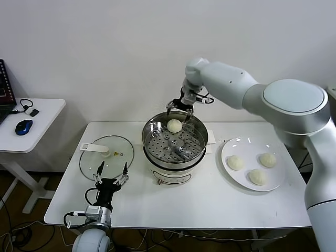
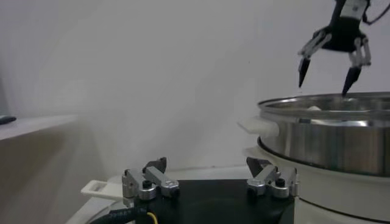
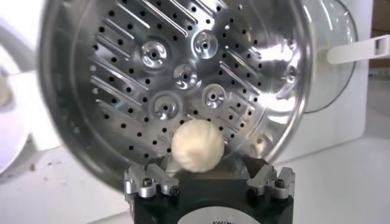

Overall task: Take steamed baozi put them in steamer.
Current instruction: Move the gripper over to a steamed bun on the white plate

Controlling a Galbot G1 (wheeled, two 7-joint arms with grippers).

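Note:
The steamer stands mid-table, a shiny steel pot with a perforated tray on a white base. One cream-white baozi lies on the tray near its far rim; it also shows in the right wrist view. My right gripper hovers open just above that bun, not touching it. Three more baozi lie on the white plate right of the steamer. My left gripper is open and empty near the front left, beside the steamer.
A flat glass lid with a white handle lies left of the steamer, under my left gripper. A side table with a blue mouse stands at far left. The wall is close behind the steamer.

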